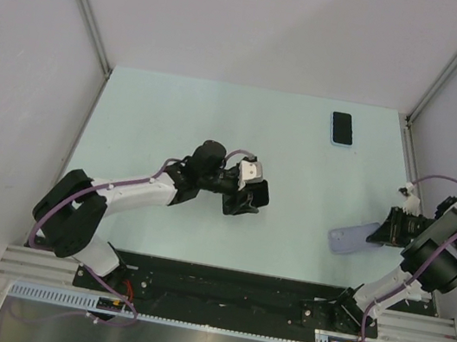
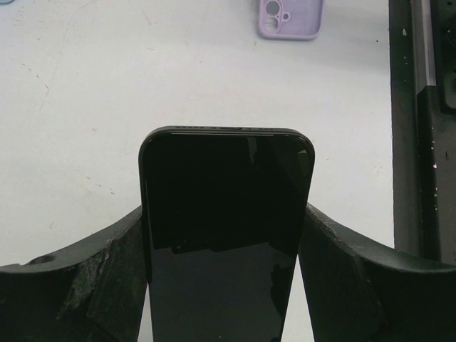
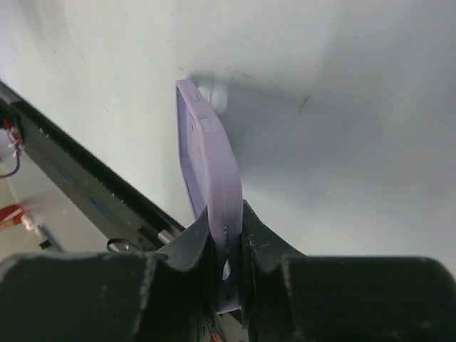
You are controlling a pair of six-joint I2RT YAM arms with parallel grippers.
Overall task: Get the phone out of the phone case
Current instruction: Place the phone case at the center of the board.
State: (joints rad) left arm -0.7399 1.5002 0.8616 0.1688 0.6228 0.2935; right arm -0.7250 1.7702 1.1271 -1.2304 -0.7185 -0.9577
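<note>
2 claws, each gripping 1 item. Left claw (image 1: 246,198) stands wide, closed against the 2 long sides of the bare black phone (image 2: 226,228), near the middle of the table (image 1: 177,110). Right claw (image 1: 380,234) is narrow, pinching 1 edge of the empty lilac phone case (image 1: 350,239) close to the table's right edge. A 2nd phone (image 1: 342,129) lies flat by the far right corner.
</note>
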